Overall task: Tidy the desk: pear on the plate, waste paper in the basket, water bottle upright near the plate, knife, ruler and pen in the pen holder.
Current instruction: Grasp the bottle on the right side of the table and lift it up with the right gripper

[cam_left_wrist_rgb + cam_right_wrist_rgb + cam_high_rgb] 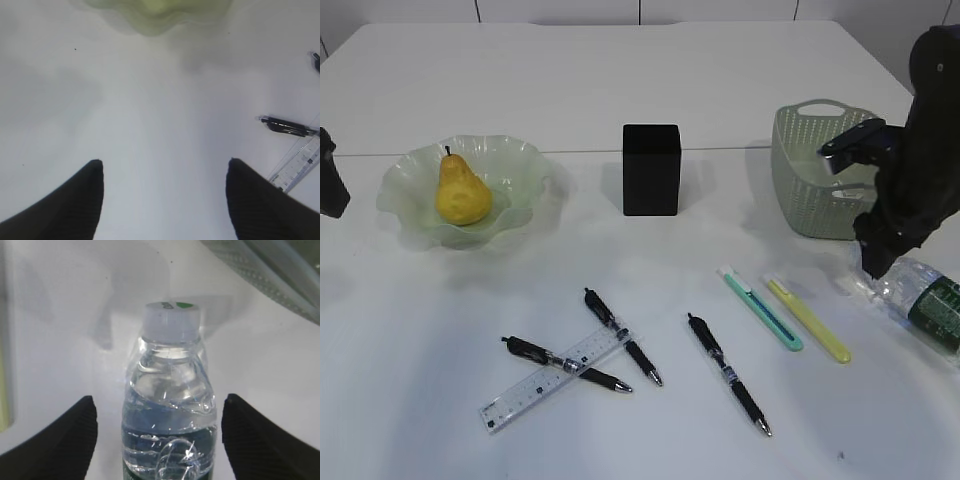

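The water bottle [170,405] lies on its side at the table's [640,80] right edge, just beside the basket [820,170], between the right arm's wide-open, empty jaws. Smooth, wet-looking plastic may slip; the body below the neck looks the safest hold. The pear [462,190] sits on the plate [410,215]; the pen holder [651,168] appears empty. The left jaws hang open over bare table.

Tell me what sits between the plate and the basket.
The pen holder stands between the plate and the basket, seen in the exterior view.
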